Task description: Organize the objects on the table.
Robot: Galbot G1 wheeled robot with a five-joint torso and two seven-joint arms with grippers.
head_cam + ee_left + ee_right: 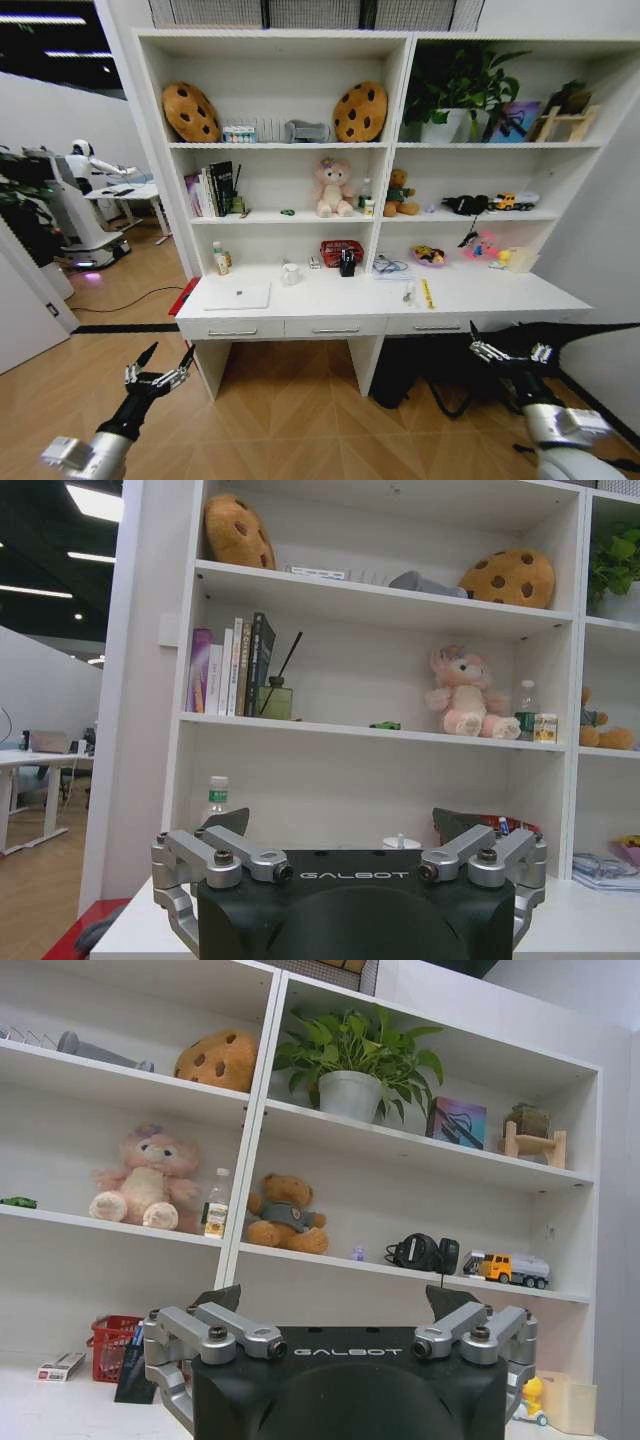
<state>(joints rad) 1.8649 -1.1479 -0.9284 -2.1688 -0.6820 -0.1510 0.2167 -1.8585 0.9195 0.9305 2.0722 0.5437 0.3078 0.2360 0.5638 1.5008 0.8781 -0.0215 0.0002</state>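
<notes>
Both grippers are held high in front of the long white desk top [330, 298], short of its drawer fronts: left gripper [165, 361] and right gripper [510, 345], each spread wide and empty. The slim silver laptop [238, 294] lies flat at the desk's left end, the yellow strip-shaped item [427, 292] toward the right. Judgement: close in squarely and keep the arms above the desk edge before reaching.

Staged home-study corner inside a robotics lab or office.
White desk [470, 295] with drawers joined to tall white shelving [400, 145] holding books [210, 190], plush bears [332, 187], cookie cushions [360, 111], a potted plant [450, 95]; wood floor; behind, dark ceiling with strip lights, office tables [130, 195], another robot [85, 165].
</notes>
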